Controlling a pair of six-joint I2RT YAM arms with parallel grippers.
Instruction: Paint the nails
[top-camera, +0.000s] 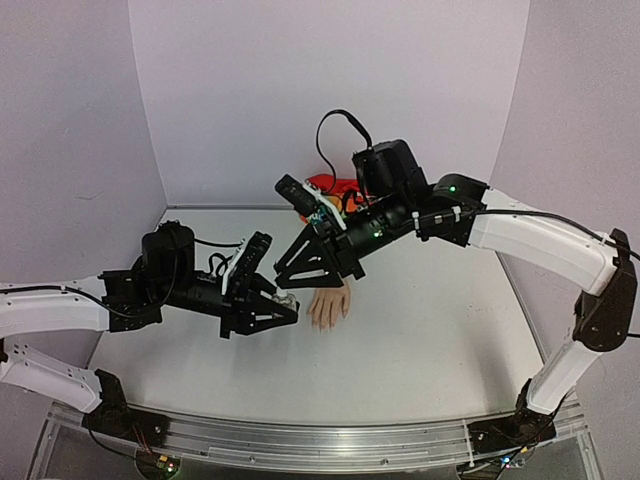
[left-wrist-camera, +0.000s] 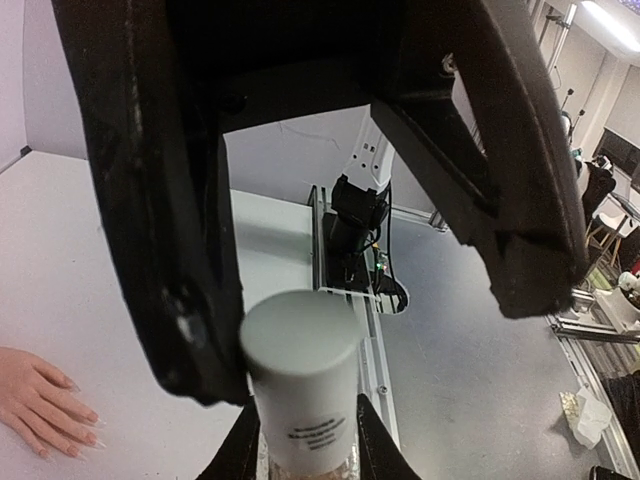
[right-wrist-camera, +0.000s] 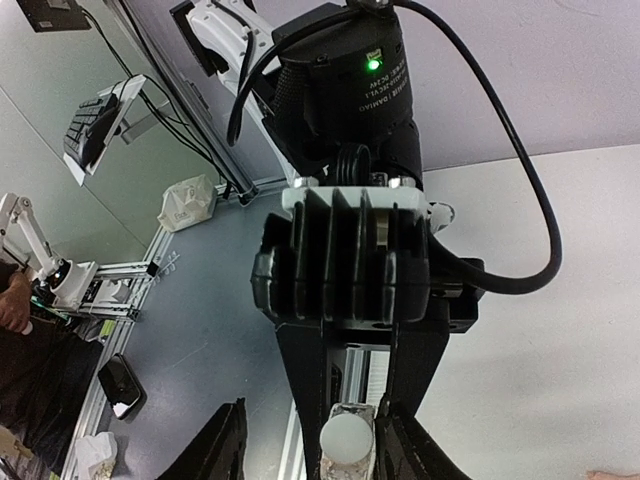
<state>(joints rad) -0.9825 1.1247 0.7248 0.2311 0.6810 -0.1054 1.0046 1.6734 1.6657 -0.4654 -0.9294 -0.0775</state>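
Observation:
A small clear bottle with a white cap stands upright between the fingers of my left gripper, which is shut on its body. The same bottle shows faintly from above, just left of the fake hand. My right gripper hangs over it, and its big black fingers straddle the cap; one touches the cap, the other stands well off. From the right wrist the cap sits between my right gripper's parted fingers. The pale hand lies flat, with its nails at the fingertips.
The rainbow sleeve runs back behind the right arm, with a black cable looping above it. Lilac walls close the table on three sides. An aluminium rail runs along the near edge.

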